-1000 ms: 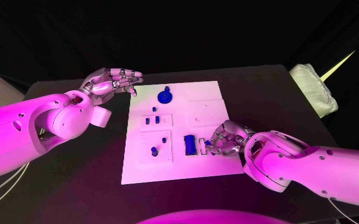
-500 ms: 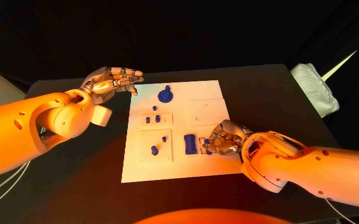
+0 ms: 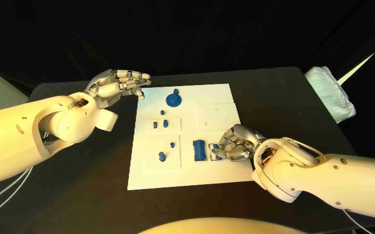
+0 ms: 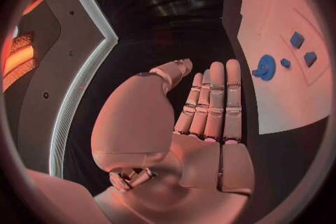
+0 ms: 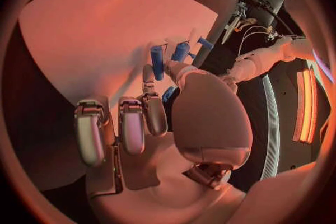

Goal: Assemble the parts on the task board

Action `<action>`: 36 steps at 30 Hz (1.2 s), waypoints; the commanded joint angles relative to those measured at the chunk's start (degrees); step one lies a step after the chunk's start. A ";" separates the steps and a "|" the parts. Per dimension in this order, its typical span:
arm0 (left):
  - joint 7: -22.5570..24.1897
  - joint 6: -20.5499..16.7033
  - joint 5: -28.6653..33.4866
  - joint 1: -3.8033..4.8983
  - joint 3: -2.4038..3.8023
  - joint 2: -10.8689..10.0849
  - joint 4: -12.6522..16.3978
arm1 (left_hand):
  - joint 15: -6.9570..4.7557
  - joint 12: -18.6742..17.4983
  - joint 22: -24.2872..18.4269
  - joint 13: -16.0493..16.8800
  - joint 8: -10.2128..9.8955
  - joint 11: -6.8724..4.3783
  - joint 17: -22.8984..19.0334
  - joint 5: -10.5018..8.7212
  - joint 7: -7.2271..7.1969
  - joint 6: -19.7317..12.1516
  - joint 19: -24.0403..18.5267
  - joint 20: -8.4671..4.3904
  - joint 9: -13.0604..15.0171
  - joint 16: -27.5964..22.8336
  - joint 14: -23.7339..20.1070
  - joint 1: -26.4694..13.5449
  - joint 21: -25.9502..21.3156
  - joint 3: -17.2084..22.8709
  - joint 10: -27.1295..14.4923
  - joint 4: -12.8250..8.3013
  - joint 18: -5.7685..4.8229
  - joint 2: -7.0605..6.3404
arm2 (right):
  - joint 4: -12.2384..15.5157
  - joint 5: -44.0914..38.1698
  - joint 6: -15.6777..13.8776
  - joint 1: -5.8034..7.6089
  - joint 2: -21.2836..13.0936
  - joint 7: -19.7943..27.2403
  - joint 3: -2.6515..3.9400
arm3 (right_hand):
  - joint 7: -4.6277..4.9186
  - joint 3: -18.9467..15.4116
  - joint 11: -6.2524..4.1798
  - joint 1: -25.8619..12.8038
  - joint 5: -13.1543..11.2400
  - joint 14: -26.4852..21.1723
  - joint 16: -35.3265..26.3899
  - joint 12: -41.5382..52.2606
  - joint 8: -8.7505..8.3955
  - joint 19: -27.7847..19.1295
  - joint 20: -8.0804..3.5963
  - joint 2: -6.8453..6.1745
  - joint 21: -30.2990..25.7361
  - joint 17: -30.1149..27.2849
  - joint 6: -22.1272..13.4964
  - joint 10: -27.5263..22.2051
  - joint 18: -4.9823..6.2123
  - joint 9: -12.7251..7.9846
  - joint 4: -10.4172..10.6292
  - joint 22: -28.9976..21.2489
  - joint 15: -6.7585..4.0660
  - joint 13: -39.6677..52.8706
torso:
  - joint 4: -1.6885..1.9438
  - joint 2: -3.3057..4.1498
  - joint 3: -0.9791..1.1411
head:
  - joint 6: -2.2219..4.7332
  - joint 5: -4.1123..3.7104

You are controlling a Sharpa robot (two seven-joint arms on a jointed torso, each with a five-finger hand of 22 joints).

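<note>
1. The white task board (image 3: 222, 96) lies in the middle of the black tabletop (image 3: 289, 98).
2. The right hand (image 3: 232, 143) rests on the board's near right part, fingers curled down around a small blue part (image 3: 215, 150) just beside a tall blue block (image 3: 199, 150); whether the part is actually pinched cannot be told.
3. In the right wrist view, a blue cylinder (image 5: 157, 61) stands just beyond the fingertips (image 5: 148, 75), with two more blue pieces beside it.
4. The left hand (image 3: 116, 86) hovers over the tabletop off the board's far left corner, fingers extended side by side, holding nothing.
5. A round blue part (image 3: 172, 101) sits on the board's far end, near the left hand; smaller blue pieces (image 3: 159, 124) stand in the white plates on the board's left half.
6. A folded white cloth (image 3: 328, 93) lies at the tabletop's right edge.
</note>
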 commanded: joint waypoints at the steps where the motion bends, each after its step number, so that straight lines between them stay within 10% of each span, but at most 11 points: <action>1: 0.04 0.89 0.36 0.03 0.03 0.05 0.13 | 0.05 0.38 -0.08 -0.06 0.15 0.16 -0.08 0.19 0.02 0.32 0.43 0.03 -0.10 -0.28 -0.30 0.02 -0.25 -0.16 -0.33 0.33 0.79 0.38 | 0.56 -0.39 1.24 0.26 -0.31 -0.28 0.07 | -0.26 -0.05 -0.23 0.17 0.02 5.82 0.21 0.21 0.40 5.99 -0.55 0.59 0.21 13.48 0.08 2.33 -0.37 0.07 -0.39 15.06 -0.40 9.25 | -0.05 0.00 -0.02 | -0.06 0.01; 36: -0.32 1.05 0.37 0.05 0.03 -0.15 0.37 | 0.08 0.44 -0.22 -0.09 0.14 0.17 -0.10 0.21 0.03 0.25 0.47 0.07 -0.17 -0.26 -0.31 -0.22 -0.45 -0.22 -0.41 0.60 0.79 0.45 | -2.27 -0.33 5.71 1.34 2.57 -1.68 0.13 | -0.08 -1.15 -0.10 -2.87 -2.94 5.86 0.31 0.43 0.58 5.99 -0.59 0.74 0.21 13.66 0.14 2.52 -0.37 0.13 0.42 15.06 -0.34 9.55 | 0.04 0.07 0.01 | -0.27 0.07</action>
